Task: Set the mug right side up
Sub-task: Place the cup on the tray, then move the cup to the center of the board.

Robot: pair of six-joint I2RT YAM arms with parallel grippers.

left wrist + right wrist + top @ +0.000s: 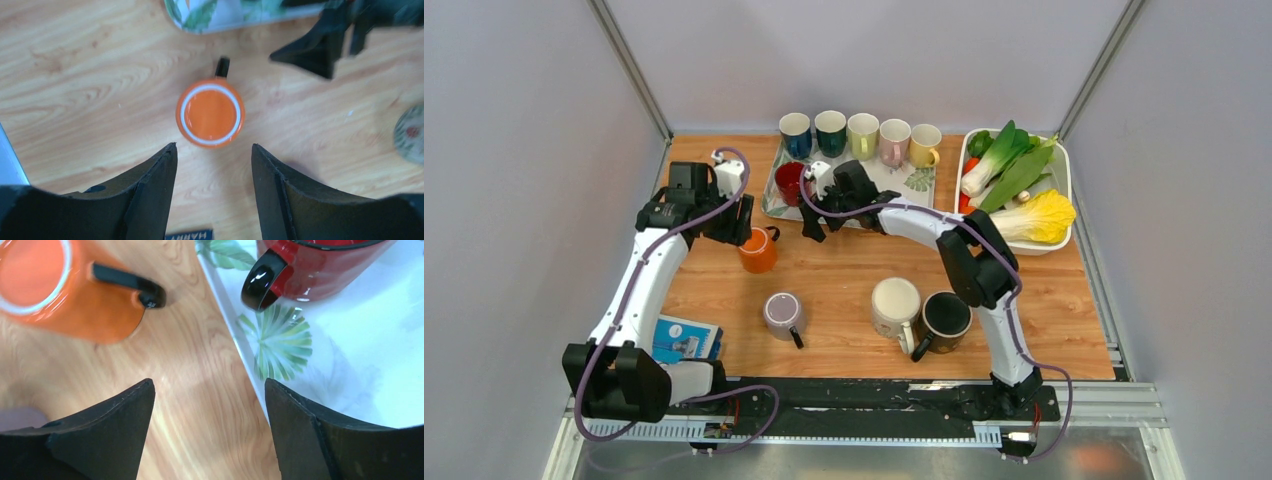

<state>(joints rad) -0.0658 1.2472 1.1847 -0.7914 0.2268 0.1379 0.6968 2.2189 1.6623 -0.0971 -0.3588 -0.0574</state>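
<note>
An orange mug (pixel 758 252) with a black handle stands upside down on the wooden table, its flat base with a white ring facing up (pixel 210 112). My left gripper (pixel 214 146) hovers over it, open and empty, with the mug just beyond its fingertips (pixel 732 222). My right gripper (pixel 209 382) is open and empty above the table beside the tray's front edge, just right of the orange mug (pixel 75 295). A red mug (pixel 320 265) with a black handle stands on the tray. In the top view the right gripper (pixel 817 224) is at the tray's front left corner.
A leaf-patterned tray (pixel 914 185) holds the red mug (pixel 789 182) and a back row of several coloured mugs. A grey mug (pixel 782 312), a white mug (pixel 895 302) and a black mug (pixel 946 316) stand nearer the front. A white bin of vegetables (pixel 1062 170) sits at back right, a book (pixel 686 338) at front left.
</note>
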